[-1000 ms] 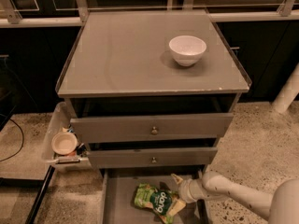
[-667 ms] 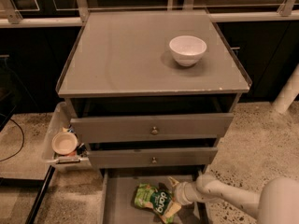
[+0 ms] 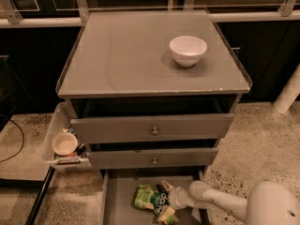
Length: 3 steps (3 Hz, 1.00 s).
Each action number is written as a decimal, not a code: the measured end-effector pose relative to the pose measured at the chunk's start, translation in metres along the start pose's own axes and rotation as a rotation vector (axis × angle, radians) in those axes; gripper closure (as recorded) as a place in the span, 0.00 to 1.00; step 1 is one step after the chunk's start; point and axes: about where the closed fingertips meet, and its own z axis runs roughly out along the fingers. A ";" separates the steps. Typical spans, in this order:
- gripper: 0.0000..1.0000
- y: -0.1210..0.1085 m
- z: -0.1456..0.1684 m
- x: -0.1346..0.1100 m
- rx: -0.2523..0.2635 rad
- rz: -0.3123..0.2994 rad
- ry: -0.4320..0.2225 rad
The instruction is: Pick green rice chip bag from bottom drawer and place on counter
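Note:
The green rice chip bag [image 3: 150, 199] lies crumpled on the floor of the pulled-out bottom drawer [image 3: 119, 196], near its middle. My gripper [image 3: 166, 201] reaches in from the right on a white arm, low inside the drawer. It is open, with one fingertip [image 3: 166, 186] behind the bag's right end and the other in front of it, so the bag's right end sits between the jaws. The counter [image 3: 126, 55] is the flat grey top of the cabinet above.
A white bowl [image 3: 188, 49] stands on the counter at the right. The two upper drawers [image 3: 152, 128] stick out a little above the bottom one. A clear side bin [image 3: 58, 139] with a small bowl [image 3: 64, 143] hangs on the cabinet's left.
My gripper has moved lower at the bag, and its fingers now straddle the bag's right end. The bag has stayed put.

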 end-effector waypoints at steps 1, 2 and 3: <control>0.00 0.002 0.020 0.004 -0.005 -0.002 -0.024; 0.18 0.002 0.021 0.005 -0.004 0.000 -0.024; 0.41 0.002 0.021 0.005 -0.004 0.000 -0.024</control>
